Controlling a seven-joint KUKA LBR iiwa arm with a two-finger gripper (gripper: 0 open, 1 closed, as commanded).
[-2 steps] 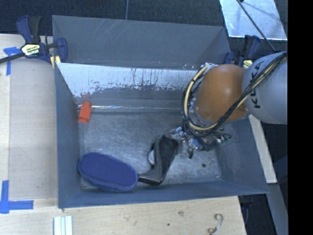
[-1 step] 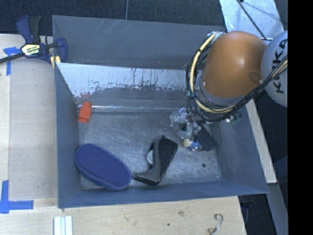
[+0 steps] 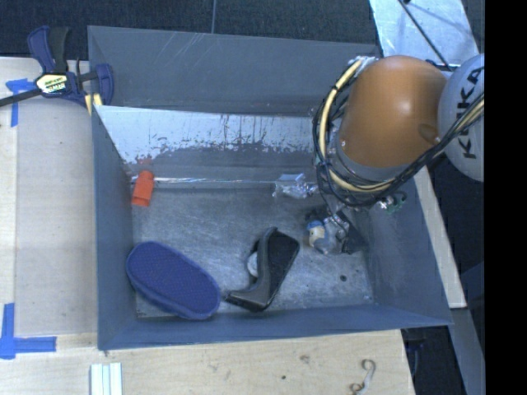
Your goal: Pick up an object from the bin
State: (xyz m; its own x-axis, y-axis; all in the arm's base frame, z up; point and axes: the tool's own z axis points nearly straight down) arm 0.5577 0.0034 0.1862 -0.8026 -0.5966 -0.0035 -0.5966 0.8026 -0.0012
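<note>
at the right of the bin [image 3: 247,326], the gripper [image 3: 332,235] hangs near a black angled piece [image 3: 268,271] lying mid-floor; its state i cannot tell. likely stiff, light plastic: pinch across the narrow arm.

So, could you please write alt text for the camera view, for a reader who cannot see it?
The robot's gripper hangs low over the right side of the grey bin, a black angled piece just left of it. A blue oval pad lies front left, an orange block at the back left.
</note>
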